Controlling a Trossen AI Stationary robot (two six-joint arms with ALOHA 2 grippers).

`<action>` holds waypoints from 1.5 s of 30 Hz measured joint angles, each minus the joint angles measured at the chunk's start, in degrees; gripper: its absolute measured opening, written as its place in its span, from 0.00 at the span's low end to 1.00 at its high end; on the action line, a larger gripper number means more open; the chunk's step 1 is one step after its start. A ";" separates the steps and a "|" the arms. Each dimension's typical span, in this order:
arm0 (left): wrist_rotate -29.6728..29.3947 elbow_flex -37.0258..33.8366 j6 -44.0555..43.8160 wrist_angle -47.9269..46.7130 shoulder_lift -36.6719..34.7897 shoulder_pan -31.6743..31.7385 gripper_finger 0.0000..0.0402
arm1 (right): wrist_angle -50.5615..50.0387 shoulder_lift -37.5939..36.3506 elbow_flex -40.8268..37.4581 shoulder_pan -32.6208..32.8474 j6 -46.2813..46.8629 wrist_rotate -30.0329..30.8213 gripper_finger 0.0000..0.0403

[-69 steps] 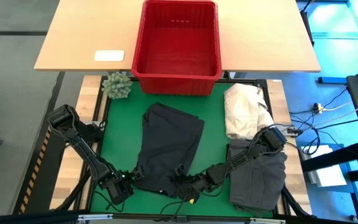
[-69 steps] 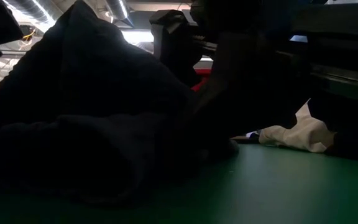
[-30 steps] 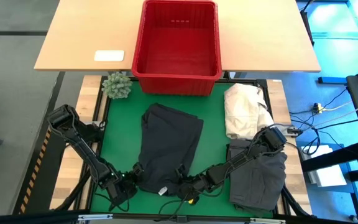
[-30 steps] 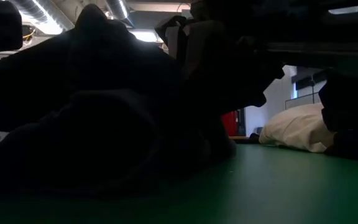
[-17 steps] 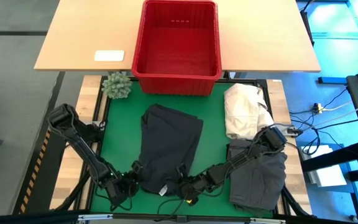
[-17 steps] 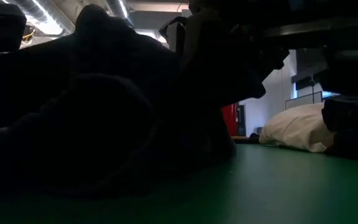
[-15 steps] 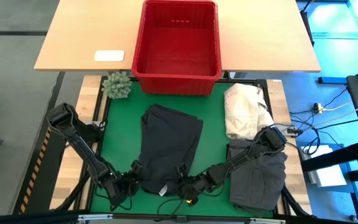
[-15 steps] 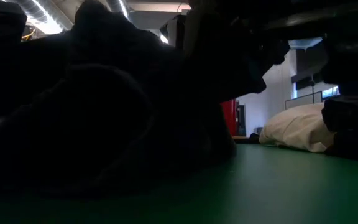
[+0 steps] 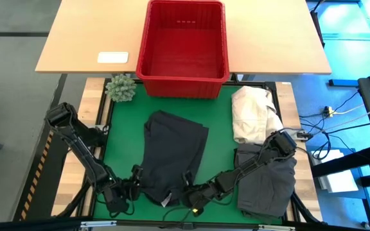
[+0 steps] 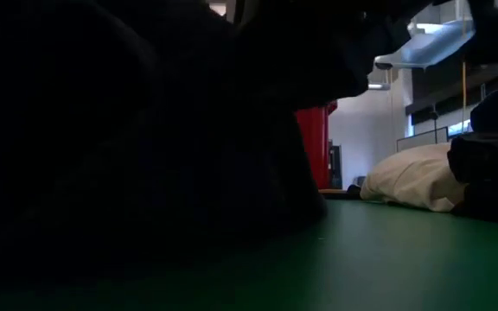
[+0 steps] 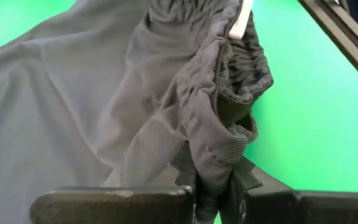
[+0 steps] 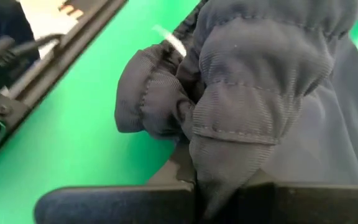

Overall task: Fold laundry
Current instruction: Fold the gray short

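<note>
Both arms reaching low along the near edge of the table, grippers pinched shut.
The left gripper (image 9: 135, 181) and right gripper (image 9: 186, 190) sit near each other, each clamped on a fold of the dark garment (image 9: 172, 154); both forearms slant inward from outer shoulders.

Two slender black jointed arms with black cables along them; left gripper (image 11: 213, 202) has flat dark fingers with toothed pads.

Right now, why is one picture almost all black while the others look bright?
Low view: the dark garment hangs close before the lens, backlit, so it reads as silhouette; the green mat and the things beyond it catch light. High view: evenly lit. Wrist views: bright, with cloth folds sharp up close.
</note>
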 joint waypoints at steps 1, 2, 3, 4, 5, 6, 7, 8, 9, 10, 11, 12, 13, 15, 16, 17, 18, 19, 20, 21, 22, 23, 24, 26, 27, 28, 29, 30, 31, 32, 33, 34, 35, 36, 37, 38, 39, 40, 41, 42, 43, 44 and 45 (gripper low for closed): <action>-0.42 0.00 -0.50 -0.02 0.00 -0.38 0.06 | 1.03 0.00 -0.41 0.20 0.08 0.34 0.03; -0.68 0.00 -0.73 0.09 0.00 -0.58 0.06 | 2.04 0.00 -0.80 0.39 0.10 0.74 0.03; -0.86 0.00 -0.85 0.31 0.00 -0.73 0.06 | 3.21 0.00 -1.24 0.44 0.10 0.98 0.03; -0.87 0.00 -0.89 0.61 0.00 -0.80 0.06 | 4.21 0.00 -1.61 0.62 0.11 1.20 0.03; -0.87 0.00 -0.91 0.84 0.00 -0.81 0.06 | 5.38 0.00 -2.03 0.73 0.14 1.32 0.03; -0.87 0.00 -1.04 1.11 0.00 -0.83 0.06 | 6.50 0.00 -2.50 0.67 0.14 1.31 0.03; -0.87 0.00 -1.16 1.29 0.00 -0.81 0.06 | 7.79 0.00 -3.11 0.69 0.16 1.31 0.03; -0.87 0.00 -1.19 1.30 0.00 -0.81 0.06 | 8.87 0.00 -3.78 0.66 0.16 1.29 0.03; -0.87 0.00 -1.19 1.29 0.00 -0.81 0.06 | 10.13 0.00 -4.49 0.66 0.16 1.28 0.03; -0.88 -0.09 -1.21 1.52 -0.01 -0.81 0.06 | 11.51 0.00 -5.17 0.66 0.16 1.29 0.03; -0.91 -0.56 -1.25 2.20 -0.21 -0.81 0.06 | 12.75 -0.18 -5.88 0.66 0.14 1.28 0.03; -0.89 -1.38 -1.33 3.29 -0.54 -0.81 0.06 | 14.06 -0.58 -6.82 0.66 0.15 1.31 0.03; -0.90 -2.46 -1.66 4.87 -0.87 -0.81 0.06 | 15.77 -0.96 -7.90 0.66 0.31 1.31 0.03; -0.82 -5.32 -2.29 9.13 -1.80 -0.81 0.06 | 19.19 -2.29 -10.67 0.64 1.13 2.19 0.03; -0.81 -6.97 -2.66 10.98 -2.46 -0.81 0.06 | 20.98 -3.04 -12.35 0.64 1.36 2.46 0.03; -0.84 -8.52 -3.25 13.01 -3.08 -0.81 0.06 | 23.12 -3.81 -14.05 0.64 1.57 2.95 0.03; -0.91 -10.04 -3.71 15.07 -3.88 -0.78 0.06 | 25.62 -4.52 -15.83 0.62 1.95 3.42 0.03; -1.12 -11.61 -3.87 17.25 -4.78 -0.77 0.06 | 28.50 -5.23 -17.85 0.60 2.52 3.93 0.03; -1.48 -12.97 -3.87 19.50 -5.63 -0.76 0.06 | 31.50 -5.78 -19.80 0.60 2.75 4.36 0.03; -2.01 -14.41 -3.81 22.15 -6.55 -0.66 0.06 | 34.73 -6.26 -21.60 0.60 2.93 4.45 0.03; -2.48 -15.73 -3.61 24.37 -7.52 -0.56 0.06 | 38.00 -6.61 -23.35 0.60 3.08 4.51 0.03; -2.79 -16.81 -3.15 26.17 -8.55 -0.33 0.06 | 41.06 -6.87 -24.98 0.58 3.40 4.55 0.03; -3.08 -17.87 -2.49 28.09 -9.72 -0.09 0.06 | 43.64 -7.08 -26.30 0.58 3.97 4.74 0.03; -3.91 -19.50 -2.28 30.11 -11.91 0.60 0.06 | 48.09 -7.13 -28.38 0.21 4.21 5.62 0.03; -4.23 -20.05 -2.24 30.38 -13.12 1.08 0.06 | 49.84 -7.13 -29.10 0.18 4.21 5.85 0.03; -4.40 -20.53 -2.23 30.59 -14.34 1.61 0.06 | 51.12 -7.13 -29.56 0.07 4.23 5.91 0.03; -4.57 -20.99 -2.21 30.88 -15.58 2.18 0.06 | 52.16 -7.13 -29.74 -0.24 4.21 5.93 0.03; -4.67 -21.30 -2.18 30.89 -16.76 2.89 0.06 | 53.01 -7.13 -29.82 -0.56 4.22 5.86 0.03; -4.65 -21.59 -2.16 30.97 -18.04 3.65 0.06 | 53.53 -7.14 -29.82 -0.93 4.41 5.78 0.03; -4.66 -21.91 -2.15 31.03 -19.19 4.39 0.06 | 54.38 -7.15 -29.84 -1.35 4.48 5.78 0.03; -4.68 -22.16 -1.96 31.02 -20.25 5.09 0.06 | 55.16 -7.15 -29.85 -1.73 4.49 5.74 0.03; -4.59 -22.43 -1.49 31.05 -21.19 5.78 0.06 | 55.95 -7.15 -29.86 -2.17 4.52 5.31 0.03; -4.07 -22.69 -0.95 31.07 -22.04 6.42 0.06 | 56.67 -7.15 -29.86 -2.65 4.57 4.81 0.03; -3.58 -22.92 -0.78 31.03 -22.86 7.07 0.06 | 57.25 -7.15 -29.86 -3.03 4.61 4.14 0.03; -3.03 -23.06 -0.67 31.03 -23.59 7.68 0.06 | 57.75 -7.15 -29.86 -3.36 4.67 3.58 0.03; -2.45 -23.20 -0.65 31.06 -24.21 8.38 0.06 | 58.24 -7.15 -29.86 -3.74 4.64 3.16 0.03; -1.86 -23.35 -0.63 31.08 -24.83 9.22 0.06 | 58.81 -7.15 -29.86 -4.06 4.64 2.79 0.03; -1.22 -23.49 -0.65 31.14 -25.30 9.94 0.06 | 59.19 -7.15 -29.86 -4.28 4.67 2.77 0.03; -0.63 -23.65 -0.66 31.13 -25.71 10.62 0.06 | 59.31 -7.15 -29.86 -4.41 4.65 2.81 0.03; -0.10 -23.84 -0.67 31.12 -26.11 11.35 0.06 | 59.61 -7.15 -29.88 -4.47 4.65 2.88 0.03; 0.69 -23.98 -0.66 31.13 -26.43 12.07 0.06 | 60.59 -7.15 -30.07 -4.74 4.46 2.94 0.03; 1.44 -24.19 -0.64 31.16 -26.80 12.85 0.06 | 62.06 -7.15 -30.55 -4.77 4.31 3.01 0.03; 1.88 -24.47 -0.65 31.30 -27.15 13.64 0.06 | 63.94 -7.15 -31.27 -4.80 4.30 3.31 0.03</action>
